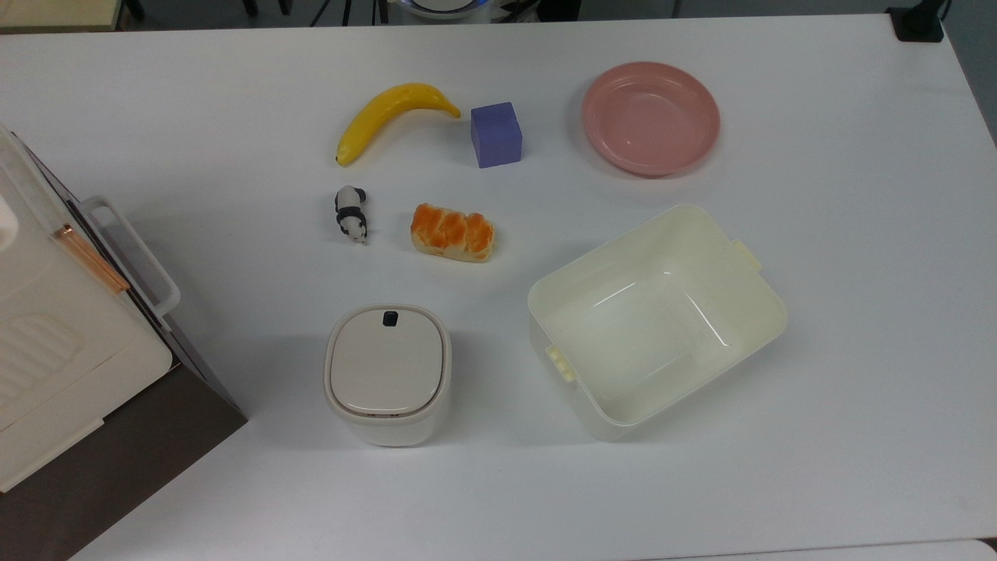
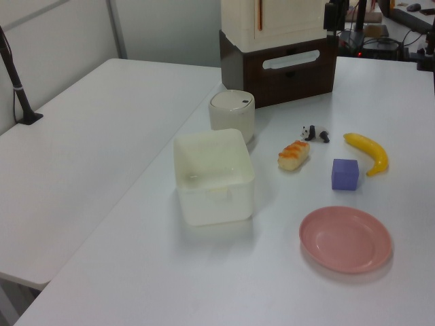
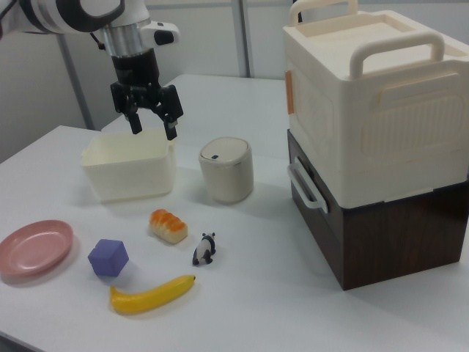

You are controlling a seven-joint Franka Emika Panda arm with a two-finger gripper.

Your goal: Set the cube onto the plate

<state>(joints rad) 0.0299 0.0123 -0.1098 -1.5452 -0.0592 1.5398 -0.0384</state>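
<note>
Hanging released at the right view's upper left, the gripper (image 3: pixel 152 126) is well apart from the cube (image 3: pixel 108 257) at lower left, beside the plate (image 3: pixel 33 248)

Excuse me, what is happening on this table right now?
A robot arm is set up to move the blue-purple cube onto the pink plate, but nothing is held yet. Its gripper hangs open in the air away from the cream tub. The cube sits on the table between the banana and the empty plate.
</note>
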